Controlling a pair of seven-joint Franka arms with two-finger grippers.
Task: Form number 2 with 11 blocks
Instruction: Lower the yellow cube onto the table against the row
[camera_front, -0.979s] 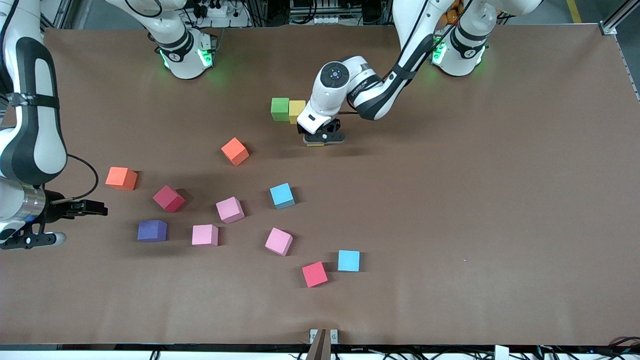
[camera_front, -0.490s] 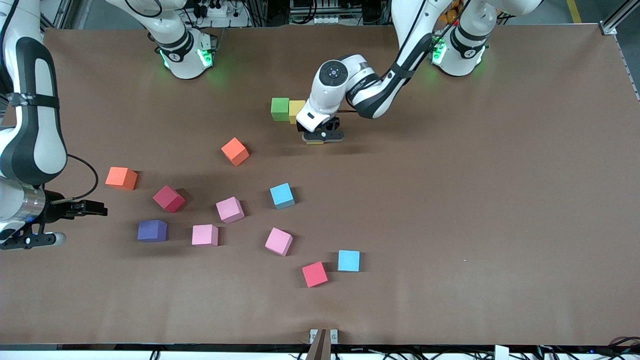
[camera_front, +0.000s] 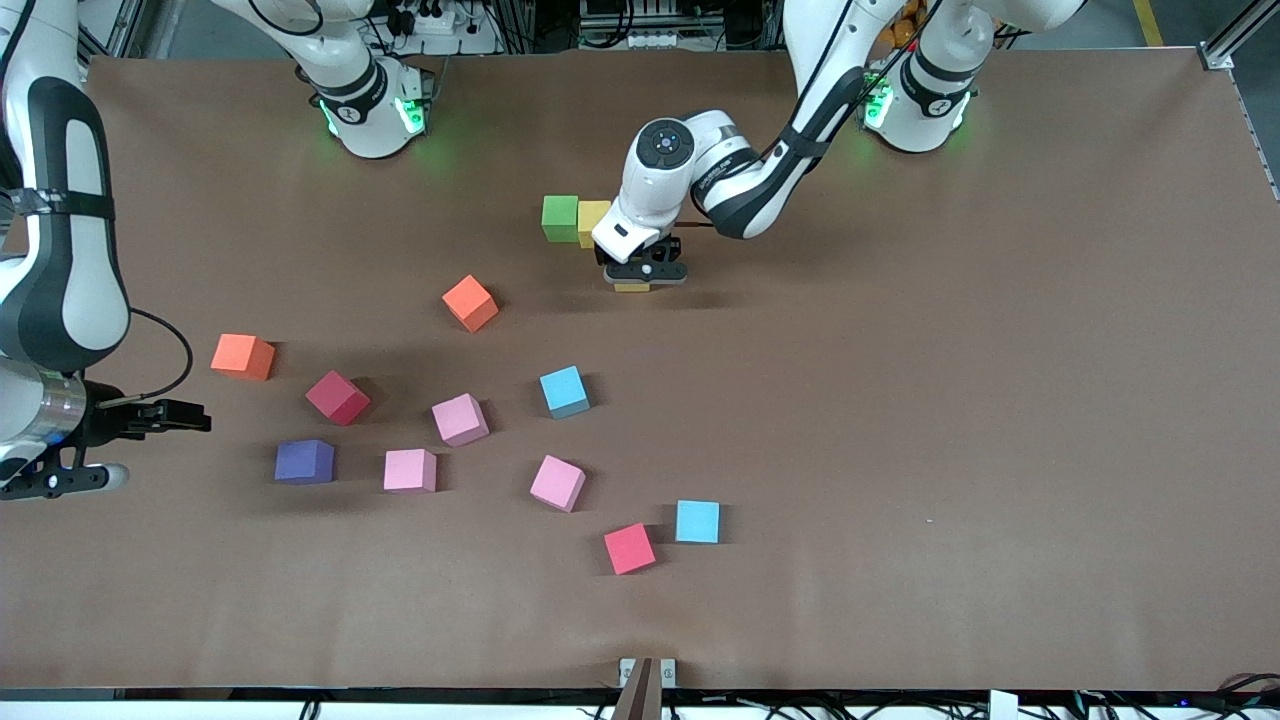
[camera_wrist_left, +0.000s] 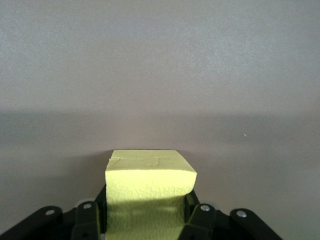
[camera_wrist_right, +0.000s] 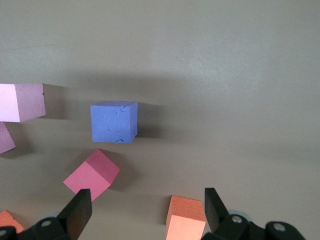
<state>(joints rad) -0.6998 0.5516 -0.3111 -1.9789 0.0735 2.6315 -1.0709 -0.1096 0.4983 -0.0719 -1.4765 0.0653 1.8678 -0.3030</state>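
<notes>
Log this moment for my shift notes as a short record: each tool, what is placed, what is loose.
left tool: shut on a yellow block, low over the table, beside the placed pair
right tool: open, holds nothing, waits at the right arm's end of the table, over the orange block
placed: green block and second yellow block side by side, touching
loose: ten blocks scattered nearer the front camera: two orange, two red, three pink, two light blue, one purple
figure 2: barely begun
</notes>
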